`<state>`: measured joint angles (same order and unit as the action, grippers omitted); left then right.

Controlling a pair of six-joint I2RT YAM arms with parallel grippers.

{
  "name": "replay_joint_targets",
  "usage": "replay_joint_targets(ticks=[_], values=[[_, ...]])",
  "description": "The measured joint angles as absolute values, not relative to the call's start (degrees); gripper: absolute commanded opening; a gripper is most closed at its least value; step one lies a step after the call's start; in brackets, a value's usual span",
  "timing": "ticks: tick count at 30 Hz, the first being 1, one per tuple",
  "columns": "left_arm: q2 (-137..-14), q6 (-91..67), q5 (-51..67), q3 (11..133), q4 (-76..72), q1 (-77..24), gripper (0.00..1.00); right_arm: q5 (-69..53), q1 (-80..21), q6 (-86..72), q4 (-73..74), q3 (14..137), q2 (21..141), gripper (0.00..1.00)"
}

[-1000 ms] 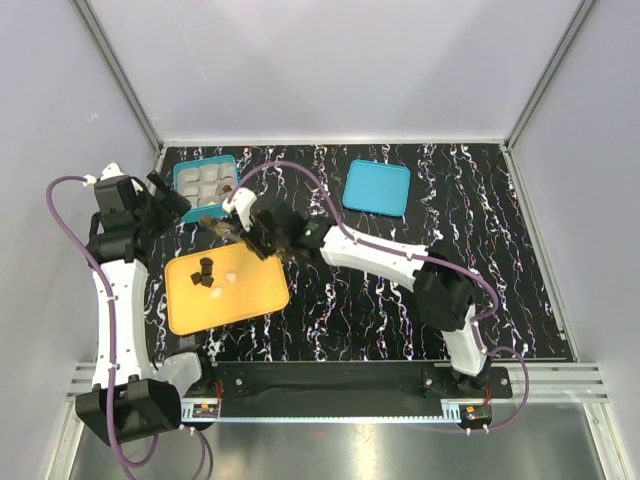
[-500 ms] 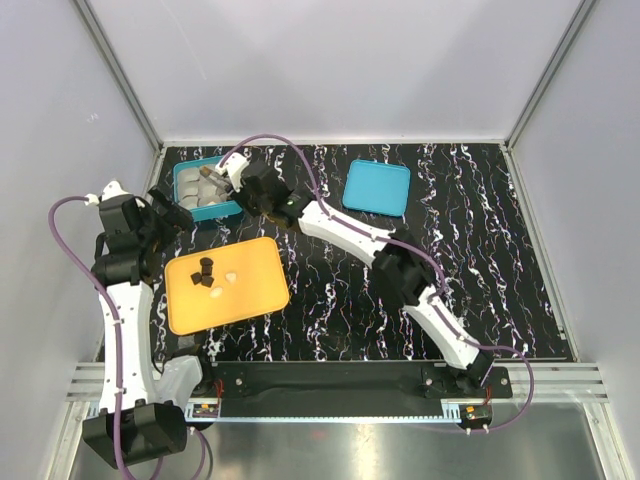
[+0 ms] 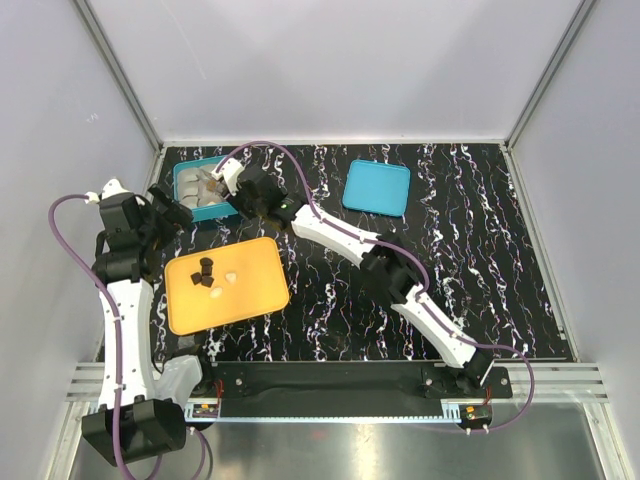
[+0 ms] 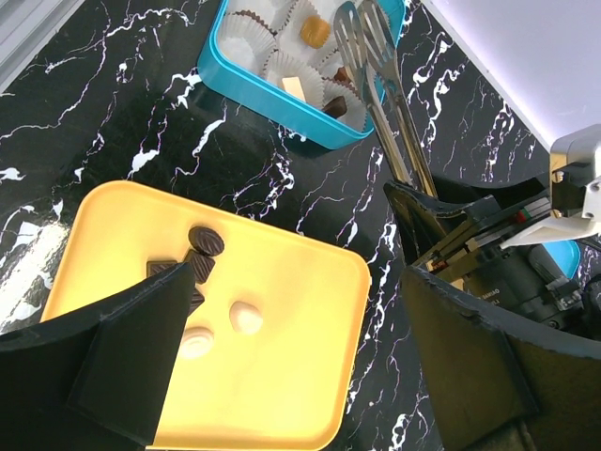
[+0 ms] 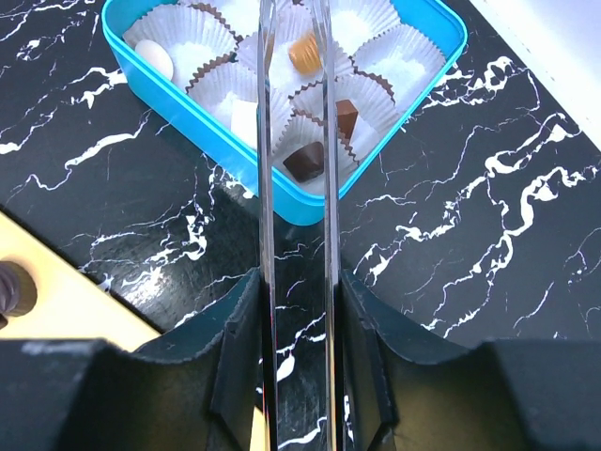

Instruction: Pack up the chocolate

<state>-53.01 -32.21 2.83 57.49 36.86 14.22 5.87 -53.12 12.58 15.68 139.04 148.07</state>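
- Swung the right pincer [image 5: 299, 282] off the orange tray [image 4: 300, 376] and out to the teal box [image 5: 188, 101] within the last second.
- Kept it clamped on the metal tongs [image 5: 326, 141], blades nearly closed, tips well ahead of the pincer over the paper cups [image 5: 394, 47].
- Showed a caramel-brown chocolate [image 5: 302, 52] at the tong tips, over a cup; could not tell whether gripped or already released.
- Held the left pincer [image 4: 296, 310] wide open and empty, dark chocolates [image 4: 206, 241] and cream ones [image 4: 246, 317] directly beneath it on the tray.
- Judged one more piece delivered or nearly so, several left to fetch.
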Motion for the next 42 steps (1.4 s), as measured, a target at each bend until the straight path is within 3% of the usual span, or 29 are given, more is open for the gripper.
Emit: replay_joint_targets(ticks=[14,23,33,42], values=[[-53.8,-32.2,2.8,57.5,36.3,14.2,0.99,4.8,-52.0,12.7,15.4,141.1,150.8,0.41],[-54.6,-32.1,3.0,57.5,36.4,14.2,0.99,3.9,-51.9,13.8,15.0,134.2,147.1,0.39],[-53.6,-31.8,3.8,57.9,36.8,14.2,0.99,2.0,-52.1,11.1,16.5,109.8,123.4,0.4],[-52.2,-31.8,4.7,57.7,36.8,14.2,0.99,1.9,-55.4,8.1,19.5,101.2,109.4,0.39]])
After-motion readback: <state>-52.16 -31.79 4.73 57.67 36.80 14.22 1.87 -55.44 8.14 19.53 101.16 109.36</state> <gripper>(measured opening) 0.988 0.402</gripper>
